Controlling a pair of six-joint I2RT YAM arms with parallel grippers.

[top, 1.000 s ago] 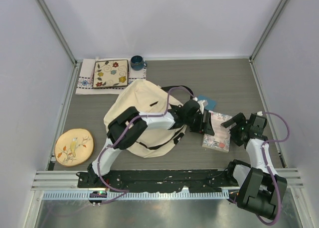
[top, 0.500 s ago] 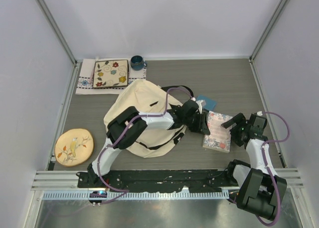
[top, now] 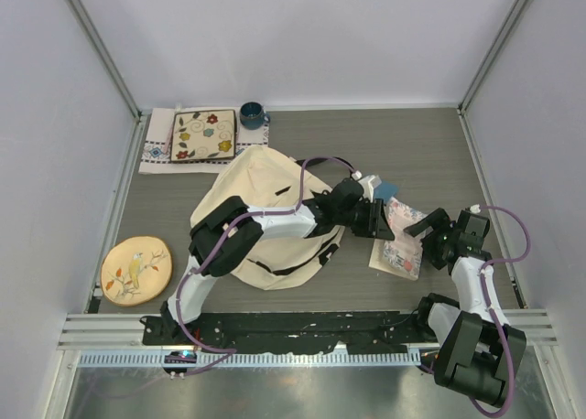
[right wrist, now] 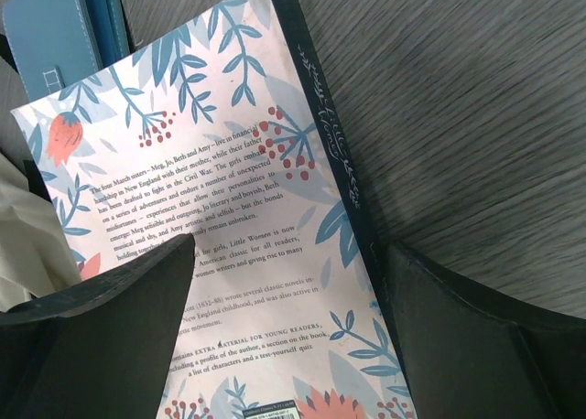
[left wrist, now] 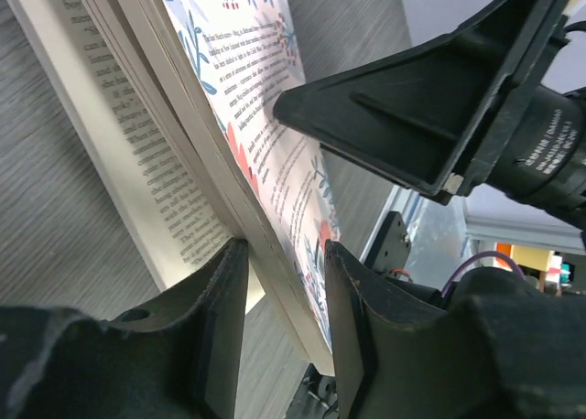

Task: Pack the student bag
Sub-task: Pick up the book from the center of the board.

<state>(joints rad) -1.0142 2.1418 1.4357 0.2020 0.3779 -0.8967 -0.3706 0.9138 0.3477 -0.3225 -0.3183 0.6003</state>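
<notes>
Top external, w/ both wrist views, checked. Found student bag (top: 265, 213) slumped on table (top: 439, 154), left of centre, cream, black straps; mouth open or not: cannot tell. No sign of book inside it yet.

Noted paperback book (top: 401, 245) just right of bag. Compared w/ 1 s ago: flat then, now bag-side edge raised and cover tilted, far edge apparently resting on table.

Logged change at left gripper (top: 374, 220): jaws wide 1 s ago, since narrowed onto book's bag-side edge. Confirmed in left wrist view, w/ back cover and page block pinched between both fingers; one printed page seen lying outside the pinch. Also shifted slightly up and toward bag.

Rated right gripper (top: 428, 229) unchanged: jaws spread wide over spine side of cover, gripping nothing. Contact w/ cover: cannot tell.

Spotted small blue case (top: 385, 187) just behind book's far corner, not moved.

Judgement re task: grasp made, lift begun, transfer into bag not yet done. Expect carry leftward to bag mouth next. Risk: thin edge pinch, so poss. pivot or slip, plus loose pages fanning.
</notes>
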